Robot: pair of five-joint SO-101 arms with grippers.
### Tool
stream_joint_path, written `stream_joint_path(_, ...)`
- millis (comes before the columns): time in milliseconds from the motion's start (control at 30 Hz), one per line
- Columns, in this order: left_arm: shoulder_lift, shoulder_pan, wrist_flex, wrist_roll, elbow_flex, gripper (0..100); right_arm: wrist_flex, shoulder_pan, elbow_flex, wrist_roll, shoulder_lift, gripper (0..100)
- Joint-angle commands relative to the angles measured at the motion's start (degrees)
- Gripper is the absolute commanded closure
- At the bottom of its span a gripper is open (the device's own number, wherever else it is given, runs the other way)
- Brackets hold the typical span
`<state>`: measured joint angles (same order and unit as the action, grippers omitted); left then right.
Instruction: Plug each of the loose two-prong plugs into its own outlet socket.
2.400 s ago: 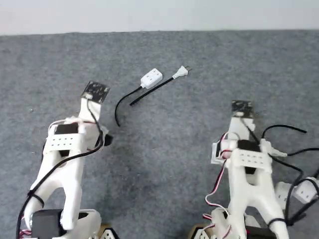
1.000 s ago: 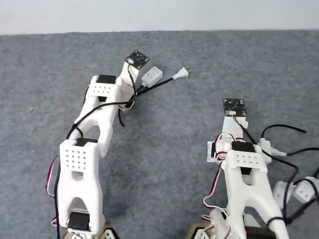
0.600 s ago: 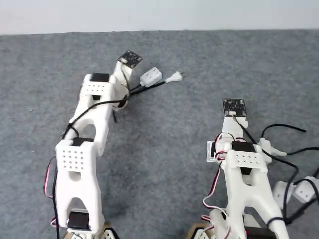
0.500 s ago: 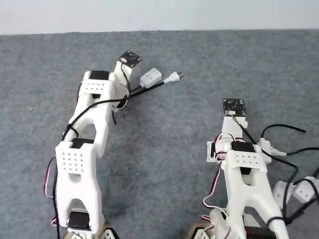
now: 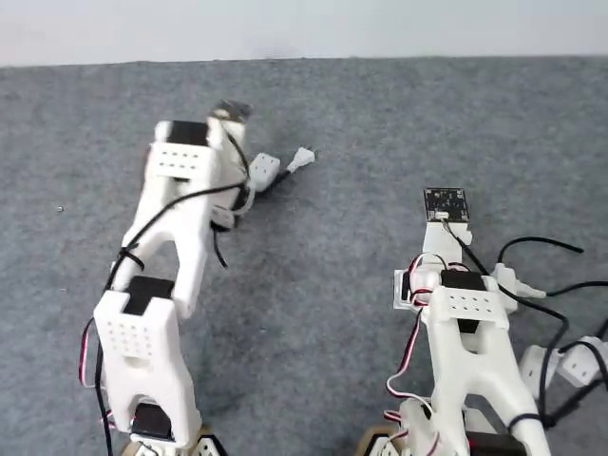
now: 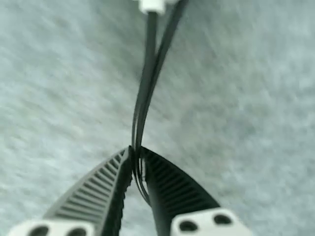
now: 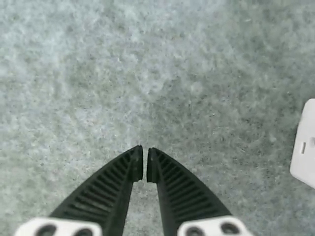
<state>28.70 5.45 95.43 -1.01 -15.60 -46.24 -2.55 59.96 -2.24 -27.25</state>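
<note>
Plug cords (image 6: 147, 73) are being pinched close in: two thin black strands are being clamped side by side between the ribbed fingers (image 6: 170, 182) of the left gripper (image 6: 136, 149), which is being held tight on them just above the grey carpet (image 6: 256, 98). Farther along, the strands are being led to a white end (image 6: 151, 5), cropped too hard to be named. From above, the white outlet socket (image 5: 264, 171) and the two-prong plug (image 5: 302, 157) are being shown lying just beside each other, unmated, past the left arm (image 5: 180, 161). The right gripper (image 7: 144, 156) is being held closed on nothing over bare carpet, well apart from the pair, with a white block (image 7: 305, 150) at its view's edge. The step is being read as a haul of the pair by their leads. To be done well, the pull is probably best being kept low and slow so that neither strand is being let slip. A fresh grasp on the plug's body, with the socket being pinned by the other arm, is likely being called for before the prongs can be aimed.
</note>
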Motion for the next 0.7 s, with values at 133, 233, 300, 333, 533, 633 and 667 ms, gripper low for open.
stream_joint_path(133, -19.87, 10.2, -22.33, -5.63, 36.88, 99, 1.1, 0.31, -0.09, -0.53, -1.45, 97.8)
stream_joint_path(233, -33.49, 13.19, -29.71, -8.88, 50.95, 99, 1.1, 0.31, -0.09, -0.53, -1.45, 97.8)
stream_joint_path(300, -42.81, 14.59, -32.53, -11.25, 58.42, 99, 1.1, 0.31, -0.09, -0.53, -1.45, 97.8)
stream_joint_path(333, -46.86, 14.68, -33.67, -12.13, 61.49, 99, 1.1, 0.31, -0.09, -0.53, -1.45, 97.8)
stream_joint_path(533, -64.79, 14.68, -34.46, -12.13, 73.36, 99, 0.84, 0.31, -0.09, -0.53, -1.45, 97.8)
stream_joint_path(633, -71.03, 20.84, -34.55, -6.68, 80.4, 99, 0.84, 0.31, -0.09, -0.53, -1.45, 97.8)
stream_joint_path(667, -73.05, 23.74, -34.55, -4.48, 83.21, 99, 0.84, 0.31, -0.09, -0.53, -1.45, 97.8)
